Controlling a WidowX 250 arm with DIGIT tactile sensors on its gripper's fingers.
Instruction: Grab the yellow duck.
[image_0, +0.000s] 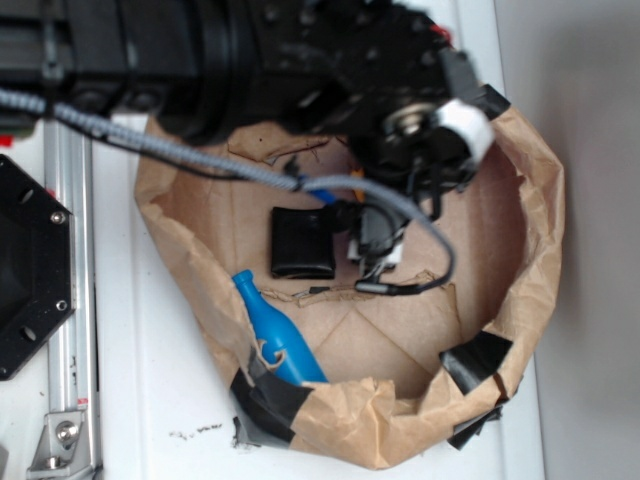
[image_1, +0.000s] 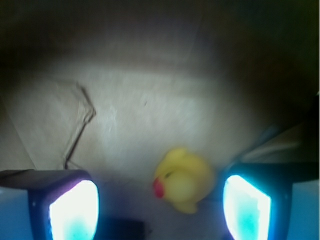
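Seen from outside and above, a brown paper bag (image_0: 545, 215) with its rim rolled down and patched with black tape is set on a white table (image_0: 160, 400). The black robot arm (image_0: 330, 60) is reached in over the bag from the left, along the top of the picture, with a grey braided cable (image_0: 130, 130) trailing along it. The gripper (image_0: 375, 240) is lowered near the middle of the bag's floor, though its fingers are largely hidden by the arm and cable. A black block (image_0: 302, 243) lies on the bag's floor just left of the gripper. A blue bottle (image_0: 280, 338) is leaned against the bag's lower left wall, neck pointing up and left. The duck is not made out in this view.

From the wrist camera, the picture is blurred. The yellow duck (image_1: 182, 180) is seen on the brown paper floor, low in the picture, its red beak turned to the left. Two brightly lit fingertips (image_1: 74, 210) are seen at the bottom corners, spread wide apart. The duck is placed between them, nearer the one on the picture's right and close beside it; whether it is touched cannot be told. Nothing is clamped between the jaws.
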